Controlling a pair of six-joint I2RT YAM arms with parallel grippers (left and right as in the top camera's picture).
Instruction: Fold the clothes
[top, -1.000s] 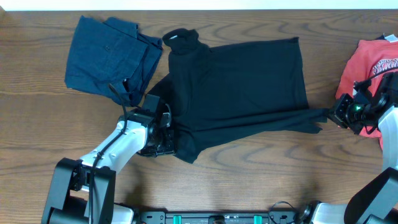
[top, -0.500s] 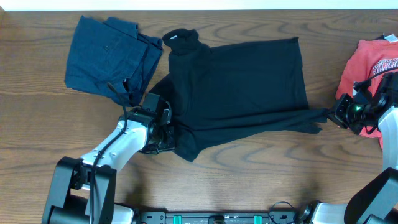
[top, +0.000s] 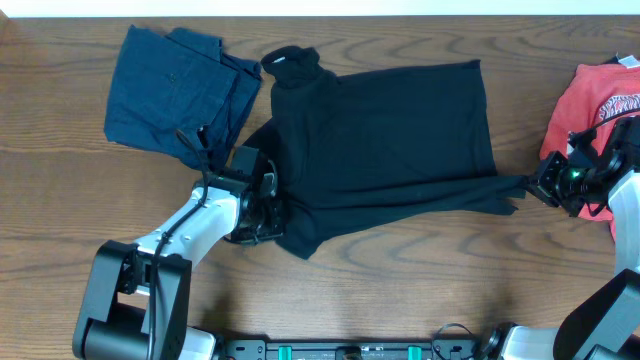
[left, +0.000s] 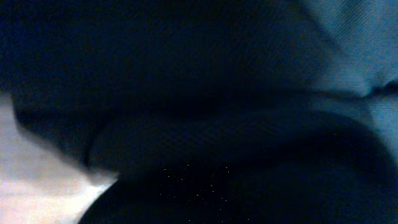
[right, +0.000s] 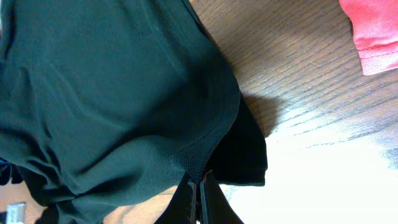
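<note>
Folding progress: barely begun, we judge; black T-shirt (top: 390, 130) lies spread between our arms.
Left gripper (top: 268, 208): clamped on its lower-left edge.
Right gripper (top: 535, 187): pinching its right corner.
Remaining: every fold.

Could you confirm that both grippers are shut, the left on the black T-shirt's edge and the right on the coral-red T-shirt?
Not quite: the right gripper is shut on a corner of the black T-shirt, not on the coral-red T-shirt, which lies apart, as the right wrist view shows. The left gripper is indeed shut on the black T-shirt's edge.
</note>
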